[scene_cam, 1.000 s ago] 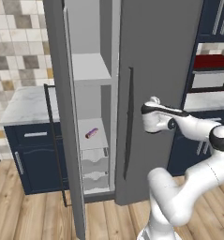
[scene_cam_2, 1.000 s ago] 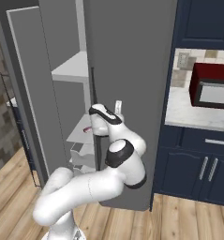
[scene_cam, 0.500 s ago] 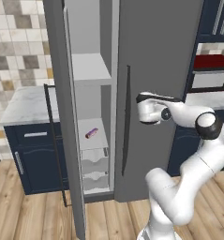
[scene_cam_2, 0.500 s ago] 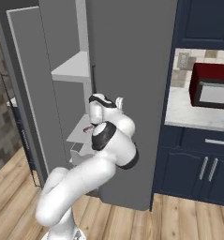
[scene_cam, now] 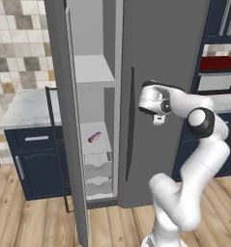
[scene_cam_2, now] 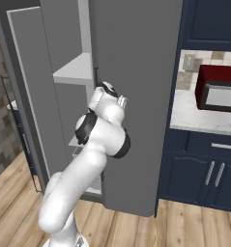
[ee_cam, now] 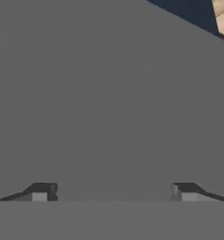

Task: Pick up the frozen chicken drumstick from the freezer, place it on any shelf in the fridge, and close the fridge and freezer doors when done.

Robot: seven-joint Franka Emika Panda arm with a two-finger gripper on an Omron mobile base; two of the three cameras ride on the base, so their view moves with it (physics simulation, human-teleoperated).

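Grey fridge door (scene_cam: 165, 72) stands shut before the wide-apart, empty pincer (ee_cam: 112, 191); a pink-purple bar (scene_cam: 94, 137) lies in the open freezer (scene_cam: 95, 120).

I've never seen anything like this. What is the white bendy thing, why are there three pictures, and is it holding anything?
The white bendy thing is a robot arm on a base that can drive, standing in a computer-drawn kitchen. Two pictures come from cameras on that base, one behind the arm to its left and one to its right, so they show the same scene from two sides. The third comes from a camera on the arm's hand, looking along its pincer.

In front of the arm stands a tall grey unit. Its narrow side, the freezer, has its door swung open, showing white shelves and drawers. A small pink-purple bar lies on one shelf. The wide fridge door is shut, with a long black handle.

The pincer is open, holds nothing, and faces that plain grey door.
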